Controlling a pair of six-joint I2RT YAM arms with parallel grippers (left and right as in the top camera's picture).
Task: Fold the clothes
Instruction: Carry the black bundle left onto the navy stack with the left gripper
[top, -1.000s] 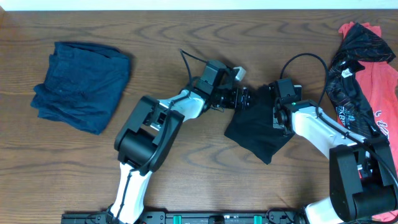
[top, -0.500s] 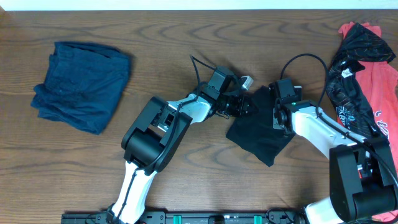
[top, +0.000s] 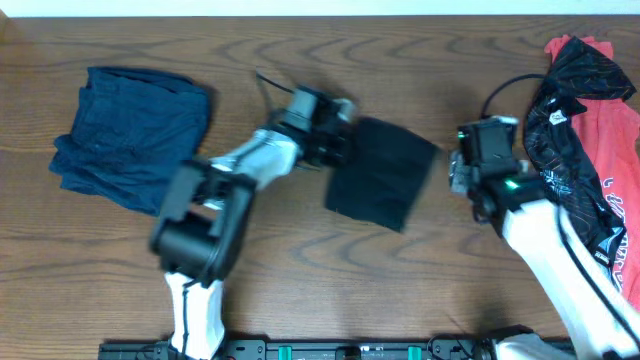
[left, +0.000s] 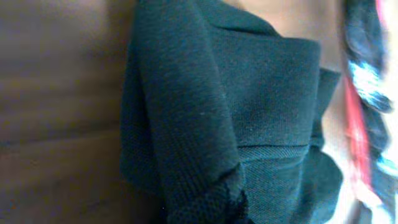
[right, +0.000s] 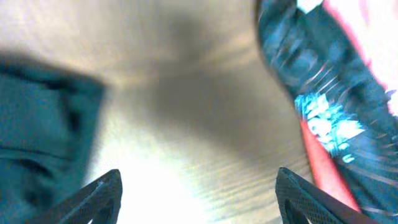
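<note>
Two claws differ: the left claw (top: 340, 145) is clenched on the left edge of the black T-shirt (top: 385, 175), which lies folded mid-worktop (top: 300, 280); the right claw (right: 198, 193) stands spread and empty beside it; best to drag low and slow, layers flat; farther off, the dark blue garment (top: 130, 135) left, red and black-patterned tops (top: 585, 120) right, their white print too blurred to read.

We find no text that we can read. The black-patterned top (top: 572, 140) at the right edge of the table (top: 300, 300) bears small white print, pale blue in the right wrist view (right: 323, 118), too blurred to make out.
</note>
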